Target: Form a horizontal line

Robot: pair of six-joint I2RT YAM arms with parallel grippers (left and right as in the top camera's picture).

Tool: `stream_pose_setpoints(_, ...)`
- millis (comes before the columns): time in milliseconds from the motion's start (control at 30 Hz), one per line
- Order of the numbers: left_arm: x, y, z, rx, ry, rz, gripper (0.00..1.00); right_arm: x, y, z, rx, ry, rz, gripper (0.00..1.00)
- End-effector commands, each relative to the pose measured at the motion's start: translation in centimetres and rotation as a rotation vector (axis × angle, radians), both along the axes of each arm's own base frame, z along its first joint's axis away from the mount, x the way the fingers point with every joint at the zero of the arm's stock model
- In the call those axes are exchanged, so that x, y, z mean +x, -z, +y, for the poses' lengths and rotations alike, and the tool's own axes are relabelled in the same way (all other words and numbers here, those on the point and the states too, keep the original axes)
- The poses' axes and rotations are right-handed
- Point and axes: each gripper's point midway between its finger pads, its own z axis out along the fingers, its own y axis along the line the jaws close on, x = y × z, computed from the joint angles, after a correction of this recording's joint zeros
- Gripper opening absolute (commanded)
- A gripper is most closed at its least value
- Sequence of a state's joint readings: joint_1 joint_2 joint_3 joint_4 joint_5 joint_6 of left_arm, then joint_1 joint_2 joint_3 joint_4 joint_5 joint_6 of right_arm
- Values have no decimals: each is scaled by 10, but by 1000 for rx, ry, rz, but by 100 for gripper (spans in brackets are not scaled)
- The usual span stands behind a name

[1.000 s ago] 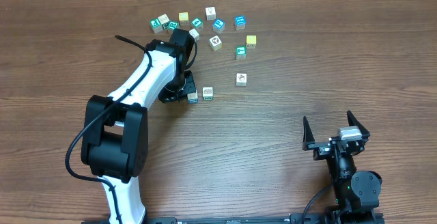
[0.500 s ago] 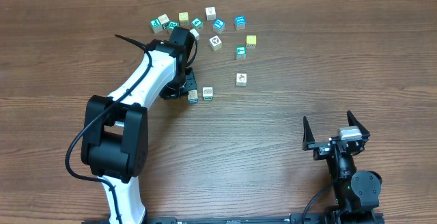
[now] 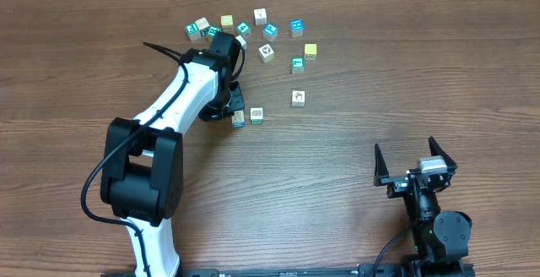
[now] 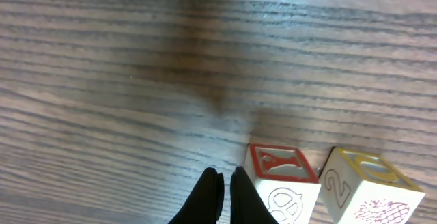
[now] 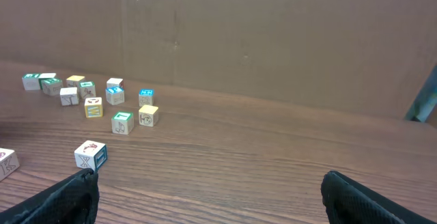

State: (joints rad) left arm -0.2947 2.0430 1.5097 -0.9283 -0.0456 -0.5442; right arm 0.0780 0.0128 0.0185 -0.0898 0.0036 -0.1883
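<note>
the horizontal line is just two cubes side by side, left gripper pressed shut and empty right beside it, right gripper spread wide well away.

Fifteen small picture cubes lie on one wooden table. Among them are two yellow-topped cubes. Two robot arms are in view: the left arm and the right arm.
</note>
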Motion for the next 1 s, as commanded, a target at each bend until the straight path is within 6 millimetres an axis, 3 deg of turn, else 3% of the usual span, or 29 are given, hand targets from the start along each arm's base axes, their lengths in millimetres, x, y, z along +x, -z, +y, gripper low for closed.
stream_pose_setpoints(0, -2, 5, -4, 7, 22, 10, 4, 0, 2, -1, -3, 1, -5, 100)
stream_pose_setpoints(400, -24, 6, -7, -14, 67, 103, 4, 0, 2, -1, -3, 1, -5, 100)
stream_pose_setpoints(967, -34, 6, -1, 8, -6, 141, 4, 0, 2, -1, -3, 1, -5, 100)
